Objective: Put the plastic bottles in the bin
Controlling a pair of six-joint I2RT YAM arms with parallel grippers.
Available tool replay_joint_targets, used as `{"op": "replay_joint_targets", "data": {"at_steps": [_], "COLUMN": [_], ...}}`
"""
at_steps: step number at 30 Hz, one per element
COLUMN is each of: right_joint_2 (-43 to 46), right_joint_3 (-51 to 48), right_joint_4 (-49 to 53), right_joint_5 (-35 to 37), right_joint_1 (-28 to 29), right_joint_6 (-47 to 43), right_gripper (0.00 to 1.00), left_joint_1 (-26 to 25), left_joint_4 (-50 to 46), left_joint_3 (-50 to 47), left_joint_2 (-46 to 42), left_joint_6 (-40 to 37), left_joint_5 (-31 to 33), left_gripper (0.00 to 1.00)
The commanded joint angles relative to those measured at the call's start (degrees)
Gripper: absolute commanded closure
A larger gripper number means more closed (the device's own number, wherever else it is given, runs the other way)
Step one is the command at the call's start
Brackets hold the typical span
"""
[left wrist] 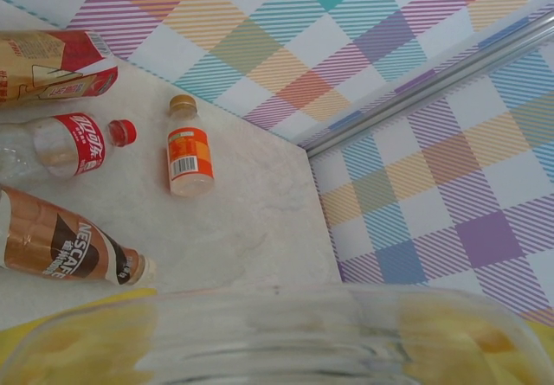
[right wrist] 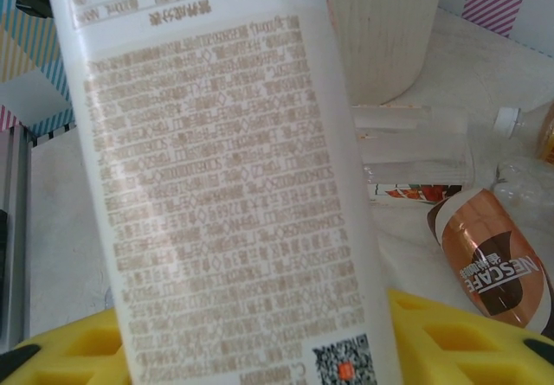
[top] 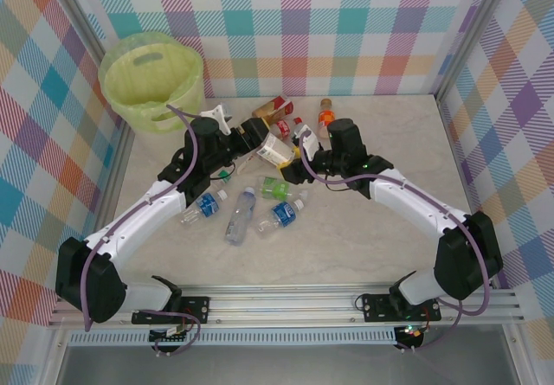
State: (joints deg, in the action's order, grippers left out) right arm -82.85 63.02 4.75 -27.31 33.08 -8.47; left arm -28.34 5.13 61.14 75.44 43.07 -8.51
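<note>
Over the middle of the table the two grippers meet at one white-labelled bottle [top: 275,151]: the left gripper [top: 257,136] is at its end nearer the bin [top: 151,78] and the right gripper [top: 302,153] at the other end. In the left wrist view the bottle's clear body lies across the bottom, and the yellow pads [left wrist: 61,346] show through it on both sides. In the right wrist view its printed label stands close against a yellow pad [right wrist: 450,342]. The bottle sits between both pairs of jaws and at least one pair is holding it, but I cannot tell of either one whether it is clamped on it or standing apart. The bin is at the far left corner, well apart from the bottle. Other bottles lie loose on the table — a green one [top: 275,186] and three clear ones [top: 241,214] nearer the bases. Beyond the grippers are an orange one [top: 325,117], a red one [top: 281,127] and a brown one [left wrist: 65,247].
</note>
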Motion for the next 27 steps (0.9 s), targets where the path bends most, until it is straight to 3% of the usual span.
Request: {"op": "replay_joint_targets", "data": {"at_steps": [1,5,13,14,20,24,27], "right_joint_2": [1.79,5.02,10.32,10.82,11.66,9.81,9.47], "right_joint_3": [2.39,1.03,-0.29,-0.72,-2.81,0.30,0.86], "right_joint_4": [-0.10,0.37,-1.54,-2.46,-7.34,-0.91,0.46], "right_joint_5": [-4.00,-0.52,6.91,8.84,22.63,34.89,37.64], "right_joint_1": [0.75,0.75,0.76,0.76,0.76,0.67,0.67], "right_joint_6": [-1.12,-1.77,1.45,2.10,9.50,16.30,16.64], "right_gripper": [0.35,0.17,0.05,0.00,0.00,0.00,0.00], "left_joint_1": [0.04,0.21,1.00,1.22,2.88,4.44,5.55], "left_joint_4": [0.45,-0.55,-1.64,-2.03,-5.51,-8.59,-12.85], "left_joint_3": [-0.68,-0.16,1.60,2.05,5.77,10.36,15.86], "left_joint_2": [0.58,0.69,1.29,1.51,2.80,3.03,3.46], "left_joint_6": [-1.80,-2.54,-4.26,-4.37,-6.43,-9.71,-13.87], "left_joint_5": [2.06,2.19,1.76,1.70,1.66,0.74,1.32], "left_gripper": [0.42,0.45,0.48,0.48,0.48,0.49,0.49]}}
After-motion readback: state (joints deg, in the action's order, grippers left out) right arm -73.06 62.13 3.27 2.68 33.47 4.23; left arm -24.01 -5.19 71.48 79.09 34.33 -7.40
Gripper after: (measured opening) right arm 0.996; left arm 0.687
